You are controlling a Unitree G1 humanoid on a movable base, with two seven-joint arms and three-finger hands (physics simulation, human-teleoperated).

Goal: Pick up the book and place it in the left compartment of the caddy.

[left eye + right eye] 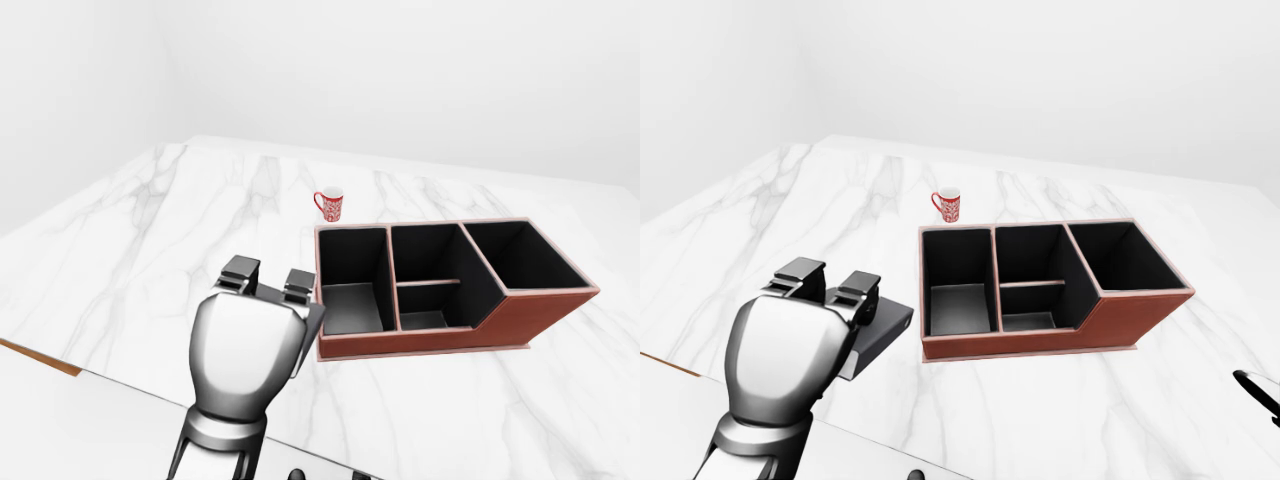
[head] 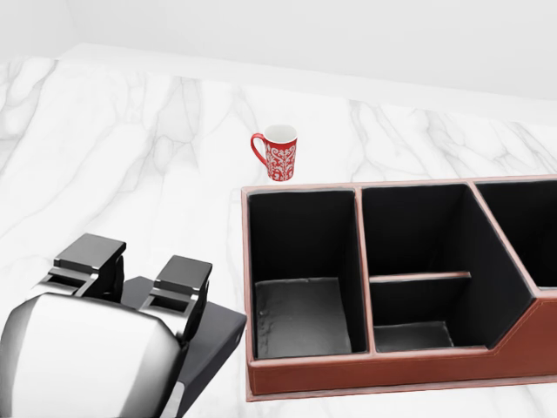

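Left-eye view: left hand (image 1: 262,300) gripping book, mostly hidden behind wrist; caddy (image 1: 520,320) sitting just right of it on marble surface (image 1: 150,230).

Head view: fingers (image 2: 178,283) clamping over dark book (image 2: 213,344), carrying it flat toward left compartment (image 2: 300,261). Mug (image 2: 277,152) standing apart above.

Right-eye view: right hand barely showing at edge, state unclear.

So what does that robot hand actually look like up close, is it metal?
It renders like polished metal. The left robot hand has a rounded, glossy silver-grey shell that narrows to a ringed wrist, with blocky dark grey fingers on top. No cables or markings show. Of the right robot hand, only a thin black tip shows at the right-eye view's edge.
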